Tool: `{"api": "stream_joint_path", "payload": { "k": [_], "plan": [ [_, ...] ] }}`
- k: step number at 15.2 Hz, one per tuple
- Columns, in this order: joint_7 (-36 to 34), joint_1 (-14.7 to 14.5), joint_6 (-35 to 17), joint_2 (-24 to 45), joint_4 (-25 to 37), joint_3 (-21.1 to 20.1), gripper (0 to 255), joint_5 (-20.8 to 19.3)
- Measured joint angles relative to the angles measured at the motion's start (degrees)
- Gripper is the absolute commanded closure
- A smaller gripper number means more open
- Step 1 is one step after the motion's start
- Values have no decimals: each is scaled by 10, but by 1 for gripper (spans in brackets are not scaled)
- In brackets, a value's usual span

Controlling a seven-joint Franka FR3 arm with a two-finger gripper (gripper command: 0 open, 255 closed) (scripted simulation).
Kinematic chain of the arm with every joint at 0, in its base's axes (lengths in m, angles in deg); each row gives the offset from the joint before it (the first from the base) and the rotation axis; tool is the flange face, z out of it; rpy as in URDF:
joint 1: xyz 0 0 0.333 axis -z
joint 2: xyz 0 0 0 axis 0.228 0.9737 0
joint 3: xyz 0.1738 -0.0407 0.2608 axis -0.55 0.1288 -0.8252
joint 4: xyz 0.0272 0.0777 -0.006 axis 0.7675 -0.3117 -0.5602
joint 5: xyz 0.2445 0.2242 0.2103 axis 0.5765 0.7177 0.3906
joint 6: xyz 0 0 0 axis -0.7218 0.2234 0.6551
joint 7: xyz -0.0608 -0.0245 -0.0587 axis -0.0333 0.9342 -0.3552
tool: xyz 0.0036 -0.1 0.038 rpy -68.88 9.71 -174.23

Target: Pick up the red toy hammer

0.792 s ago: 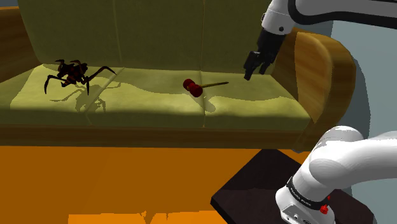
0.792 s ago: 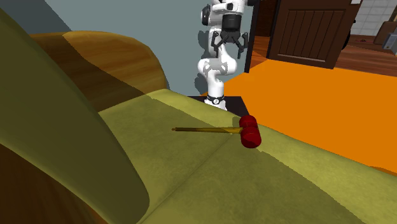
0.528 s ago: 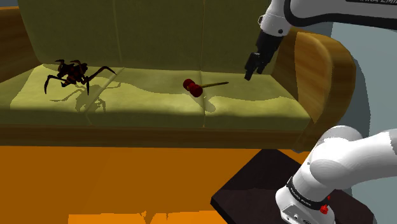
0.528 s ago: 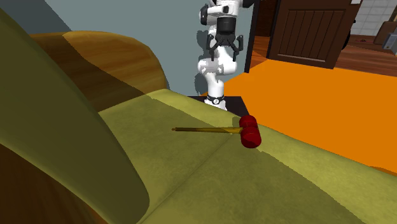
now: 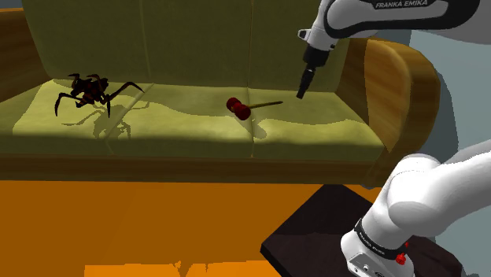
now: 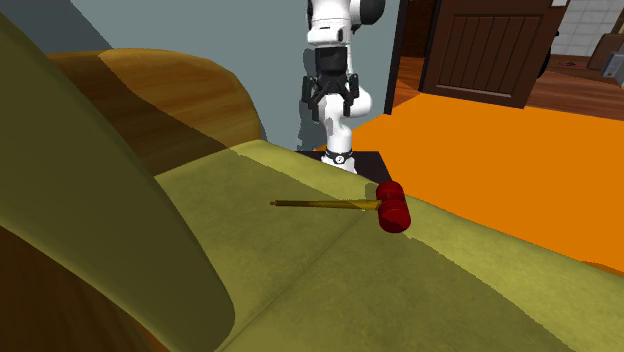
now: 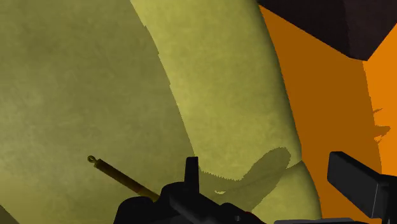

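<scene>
Since the earlier frame we see the gripper shifted toward the shoulder view's left, above the sofa seat, fingers spread, holding nothing; the red toy hammer lies flat mid-seat, near it. We see a spider toy well apart.

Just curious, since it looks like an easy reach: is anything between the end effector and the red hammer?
Nothing visible. The end effector hangs open above the sofa, near the handle's end, and the hammer lies on the bare seat. The spider sits far off toward the other end.
</scene>
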Motion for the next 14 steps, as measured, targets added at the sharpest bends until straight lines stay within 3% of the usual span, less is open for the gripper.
{"api": "stream_joint_path", "payload": {
  "k": [8,14],
  "plan": [
    [315,-68,-41,194,124,101,0,57],
    [540,-81,-32,350,248,121,0,135]
  ]
}}
